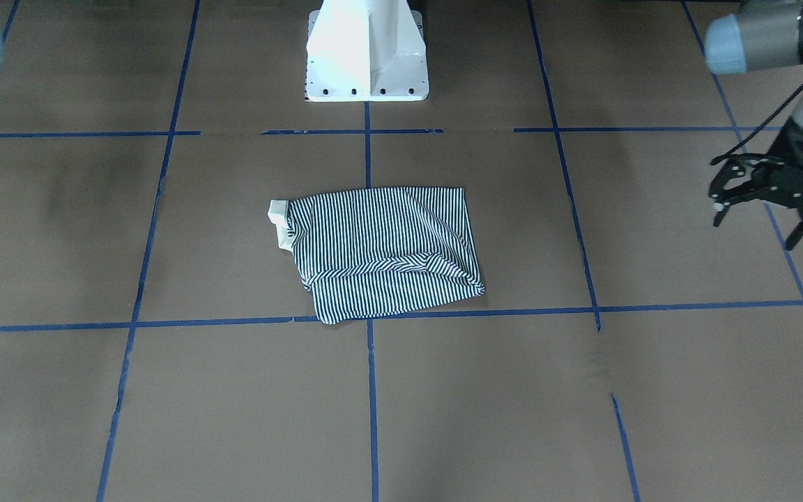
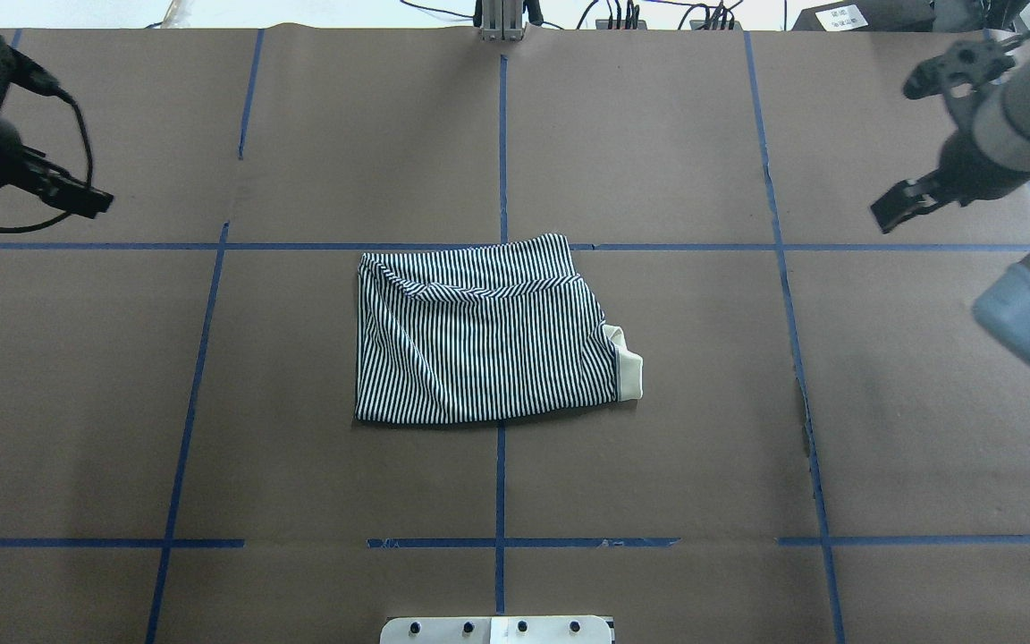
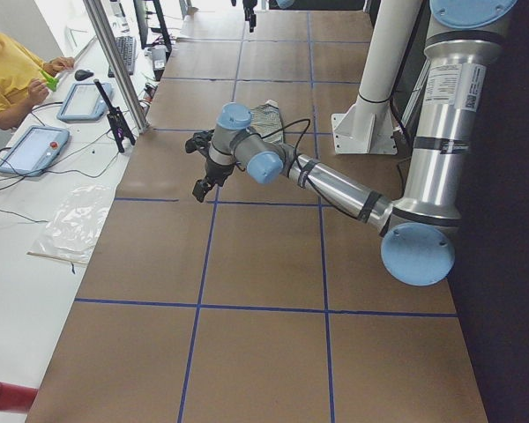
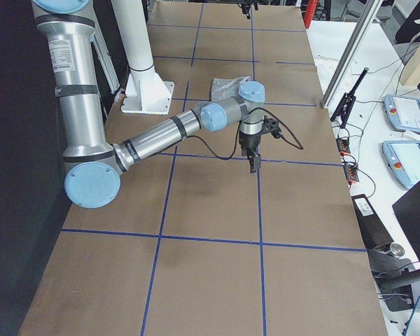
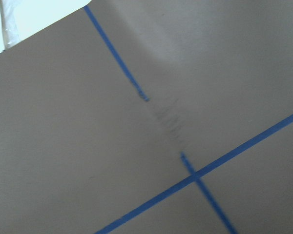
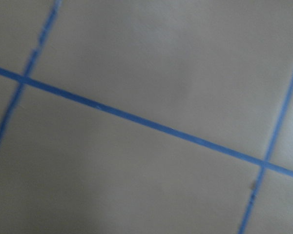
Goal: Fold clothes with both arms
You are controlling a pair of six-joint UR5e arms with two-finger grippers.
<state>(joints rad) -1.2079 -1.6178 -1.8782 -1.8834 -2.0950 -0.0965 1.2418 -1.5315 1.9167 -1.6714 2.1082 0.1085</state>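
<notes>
the striped shirt (image 2: 488, 335) lies in the middle of the table (image 2: 658, 447), right across the centre tape line and a bit out from the white base (image 1: 366, 56). it's already folded into a compact rectangle with no sleeves sticking out. only the cream collar (image 2: 629, 362) pokes out on the robot's right side, and there's a slanted, slightly bunchy fold along the far edge. the left gripper (image 1: 757, 224) hangs way off to its side, fingers spread wide and empty, nowhere near the cloth. the right gripper (image 2: 966, 58) is well apart on the other side, and from overhead it looks spread and empty too, though its own arm hides part of it. both wrist cams show only brown paper and blue tape, plus some white surface past the paper's edge in the left one. i'd call this pretty much done, maybe one tidy-up of that lumpy edge and the collar left.
</notes>
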